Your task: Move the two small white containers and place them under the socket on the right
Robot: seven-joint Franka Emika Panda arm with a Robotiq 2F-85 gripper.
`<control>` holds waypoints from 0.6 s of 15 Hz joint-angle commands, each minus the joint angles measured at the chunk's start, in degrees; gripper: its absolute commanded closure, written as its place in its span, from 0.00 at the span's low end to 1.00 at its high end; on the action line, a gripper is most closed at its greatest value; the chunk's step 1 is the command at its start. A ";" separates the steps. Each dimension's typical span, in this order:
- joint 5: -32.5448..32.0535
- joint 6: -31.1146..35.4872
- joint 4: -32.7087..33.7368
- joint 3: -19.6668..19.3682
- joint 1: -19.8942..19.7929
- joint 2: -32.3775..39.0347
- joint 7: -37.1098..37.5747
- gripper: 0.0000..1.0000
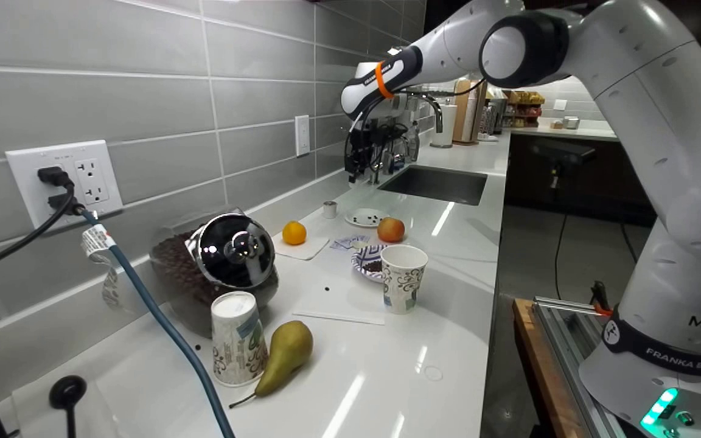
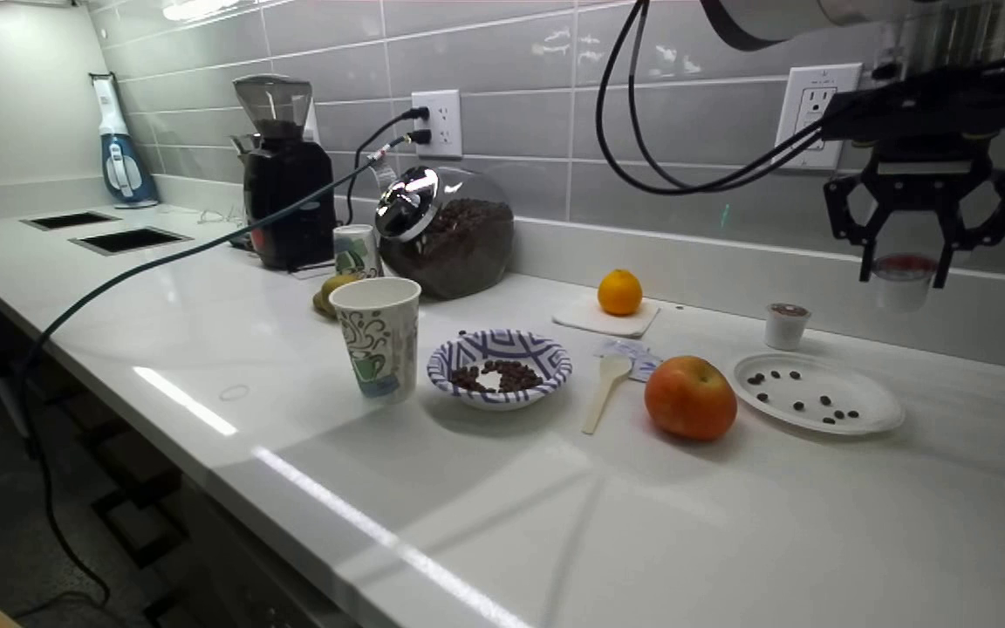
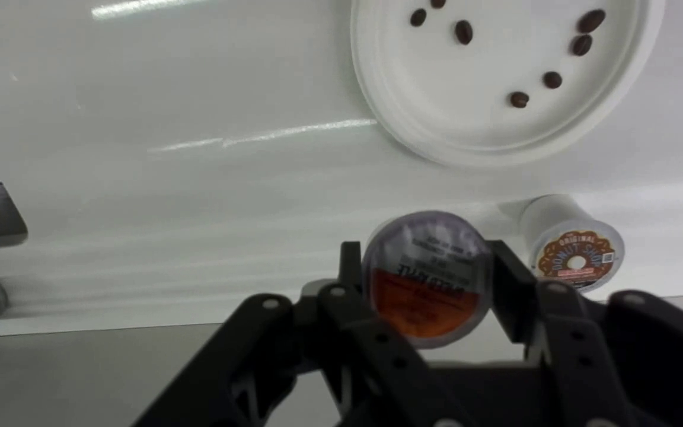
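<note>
One small white container (image 2: 787, 327) with a brown "Donut Shop" lid stands upright on the counter by the wall. It also shows in an exterior view (image 1: 330, 210) and in the wrist view (image 3: 575, 255). The second white container (image 2: 901, 295), with an orange and grey lid, is between the fingers of my gripper (image 2: 904, 275). In the wrist view (image 3: 427, 279) the fingers press on both sides of its rim. It is held upright above the counter near the wall. The right-hand socket (image 2: 816, 109) is on the tiled wall, partly behind my gripper and cables; it also shows here (image 1: 302, 135).
A white plate (image 2: 816, 397) with scattered coffee beans lies in front of the standing container. An apple (image 2: 690, 398), an orange (image 2: 619, 292), a patterned bowl (image 2: 500, 397) and a paper cup (image 2: 376, 340) stand farther along. A sink (image 1: 435, 182) is cut into the counter.
</note>
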 commanded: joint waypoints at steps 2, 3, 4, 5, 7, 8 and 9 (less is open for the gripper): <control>0.61 -2.13 11.51 3.23 -2.26 8.49 -0.86 0.72; 0.87 -2.55 12.90 3.96 -2.69 9.61 -1.16 0.72; 1.06 -3.01 14.46 4.67 -3.08 10.86 -1.50 0.72; 1.36 -4.40 15.69 5.41 -3.50 11.65 -1.75 0.72; 1.85 -7.57 18.46 6.77 -4.33 13.30 -2.15 0.72; 1.96 -9.98 20.38 6.82 -4.45 14.32 -2.09 0.72; 1.65 -10.93 21.07 7.31 -4.70 14.74 -1.86 0.72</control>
